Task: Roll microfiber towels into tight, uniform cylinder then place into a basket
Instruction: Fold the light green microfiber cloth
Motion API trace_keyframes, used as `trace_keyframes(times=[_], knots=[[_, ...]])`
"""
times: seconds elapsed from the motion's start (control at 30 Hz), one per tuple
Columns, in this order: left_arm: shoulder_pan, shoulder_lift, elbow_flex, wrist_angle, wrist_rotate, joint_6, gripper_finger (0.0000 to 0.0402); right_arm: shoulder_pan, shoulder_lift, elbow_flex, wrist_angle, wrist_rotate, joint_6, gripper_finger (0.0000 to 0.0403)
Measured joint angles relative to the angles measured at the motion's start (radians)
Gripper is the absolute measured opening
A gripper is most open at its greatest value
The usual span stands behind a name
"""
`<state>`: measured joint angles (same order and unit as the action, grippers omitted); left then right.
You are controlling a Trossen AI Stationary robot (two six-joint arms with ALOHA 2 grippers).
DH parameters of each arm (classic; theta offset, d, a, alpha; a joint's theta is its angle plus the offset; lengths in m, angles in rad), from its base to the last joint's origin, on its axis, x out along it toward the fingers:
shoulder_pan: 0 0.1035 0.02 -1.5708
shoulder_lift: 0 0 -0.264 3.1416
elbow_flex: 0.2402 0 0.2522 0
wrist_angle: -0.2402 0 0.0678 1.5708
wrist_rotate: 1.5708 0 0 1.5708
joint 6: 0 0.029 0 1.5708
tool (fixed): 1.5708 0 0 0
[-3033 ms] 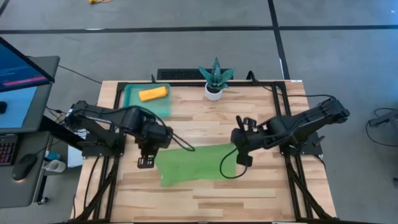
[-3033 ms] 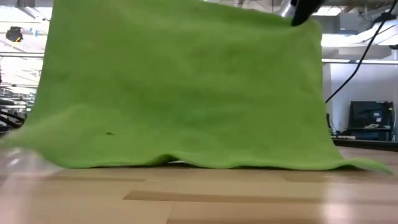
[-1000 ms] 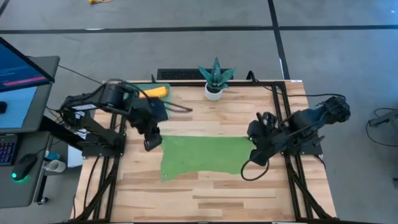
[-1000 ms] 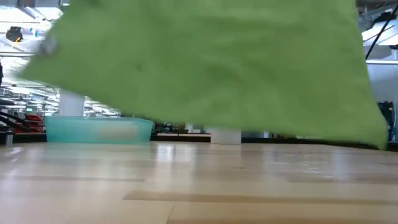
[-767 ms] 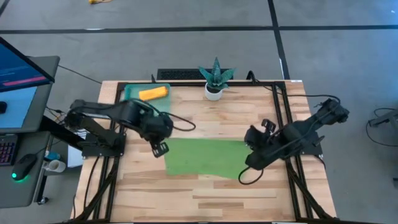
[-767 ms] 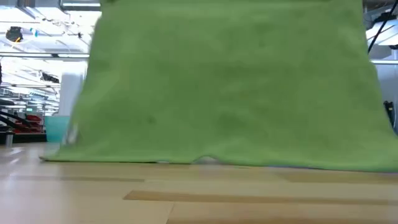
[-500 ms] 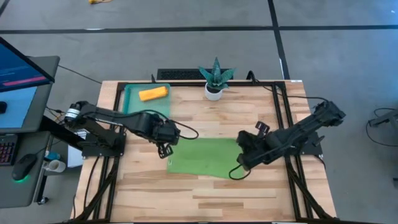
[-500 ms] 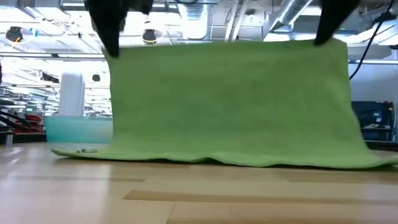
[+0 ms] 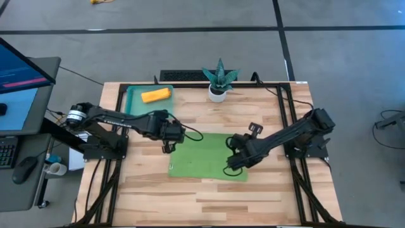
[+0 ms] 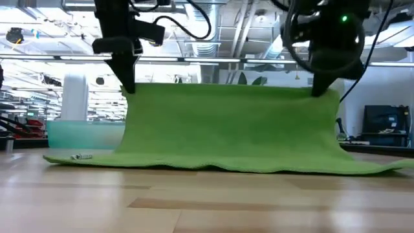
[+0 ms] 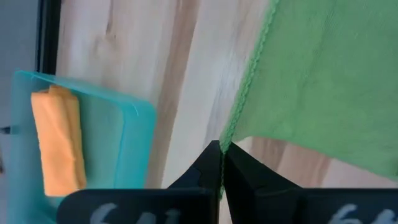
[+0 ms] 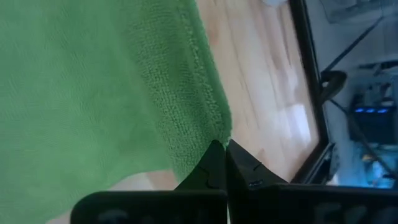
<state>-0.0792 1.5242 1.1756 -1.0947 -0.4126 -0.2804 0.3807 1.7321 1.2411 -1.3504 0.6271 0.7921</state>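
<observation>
Wooden table [image 9: 266,107], fuzzy green towel [image 9: 209,159], translucent basket [image 9: 136,101]

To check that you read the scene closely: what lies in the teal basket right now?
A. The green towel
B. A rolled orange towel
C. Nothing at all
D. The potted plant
B: in the high view the rolled orange towel lies in the basket, while the green towel hangs from the shut left gripper and right gripper over the table.
</observation>
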Motion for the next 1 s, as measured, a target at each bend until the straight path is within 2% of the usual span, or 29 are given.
trace_keyframes(times=[0.2, 0.4, 0.63, 0.73, 0.83, 1.0], knots=[[0.013, 0.0, -0.033, 0.01, 0.044, 0.079, 0.0, 0.006, 0.044, -0.004, 0.04, 0.002, -0.067, 0.0005], [-0.014, 0.0, -0.056, 0.011, 0.217, 0.139, 0.0, 0.069, 0.056, -0.003, 0.088, -0.013, -0.086, 0.0004], [-0.067, 0.0, -0.074, 0.01, 0.252, 0.085, 0.0, 0.128, 0.057, -0.003, 0.166, -0.039, -0.089, 0.0004], [-0.085, 0.0, -0.093, 0.022, 0.285, 0.067, 0.0, 0.132, 0.09, -0.003, 0.186, -0.05, -0.093, 0.0004], [-0.103, 0.0, -0.136, 0.103, 0.322, 0.028, 0.0, 0.141, 0.127, -0.002, 0.177, -0.051, -0.094, 0.0004], [-0.156, 0.0, -0.148, 0.133, 0.322, -0.044, 0.0, 0.172, 0.183, -0.003, 0.179, -0.053, -0.087, 0.0004]])
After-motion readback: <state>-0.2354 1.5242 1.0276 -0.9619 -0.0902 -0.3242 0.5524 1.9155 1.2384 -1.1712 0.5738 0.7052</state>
